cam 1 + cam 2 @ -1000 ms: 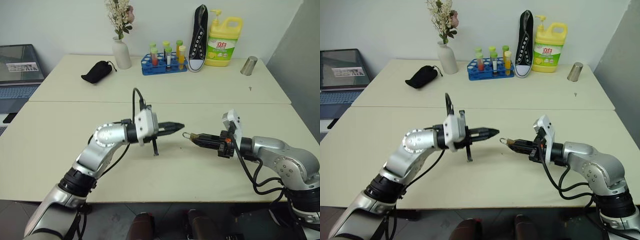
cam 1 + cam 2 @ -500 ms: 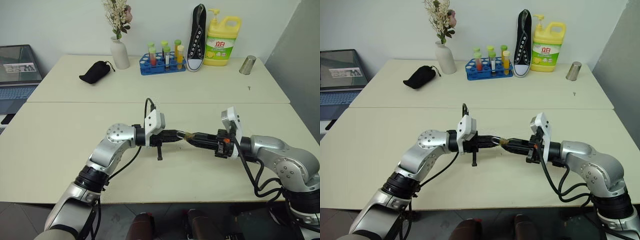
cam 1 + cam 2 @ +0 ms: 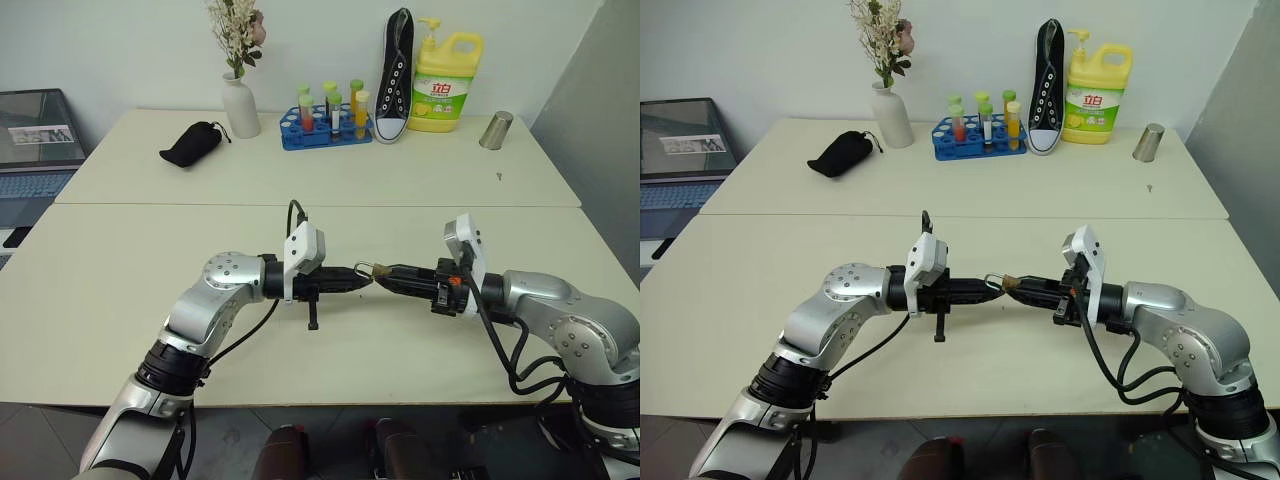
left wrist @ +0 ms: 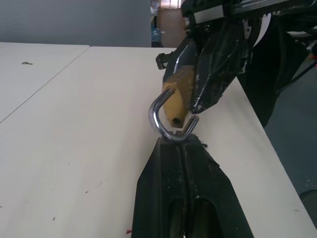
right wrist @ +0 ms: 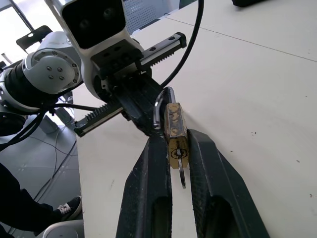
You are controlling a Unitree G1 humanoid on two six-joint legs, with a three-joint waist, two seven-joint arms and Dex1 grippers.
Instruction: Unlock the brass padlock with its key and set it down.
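The right gripper (image 5: pixel 177 163) is clamped on the brass padlock (image 5: pixel 174 130), gripping its gold body between the two black fingers, with the key (image 5: pixel 182 176) seated in the keyhole and its blade hanging back between those fingers. The lock is held in the air above the front table, between the two arms. Its silver shackle (image 4: pixel 166 113) points toward the left gripper (image 4: pixel 179 144), whose fingers are pressed fully together, their tips right at the bow of the shackle; one leg of the shackle looks clear of the body, so the lock seems already open.

The risk, as I see it, is in that tip-to-tip meeting. The padlock is tiny and pinched only by its sides, so a push or tug from the left fingers slightly off line could twist it in the grip or flick it out, and the key could drop free with it. A lock that small would skid easily.

There is plenty of bare table (image 3: pixel 130 290) below and around both arms for setting it down. The near edge is just beneath the elbows. The vase (image 3: pixel 241 104), the tube rack (image 3: pixel 328 130), the black pouch (image 3: pixel 192 143), the shoe (image 3: pixel 396 75) and the detergent bottle (image 3: pixel 447 70) stand well apart on the far table.
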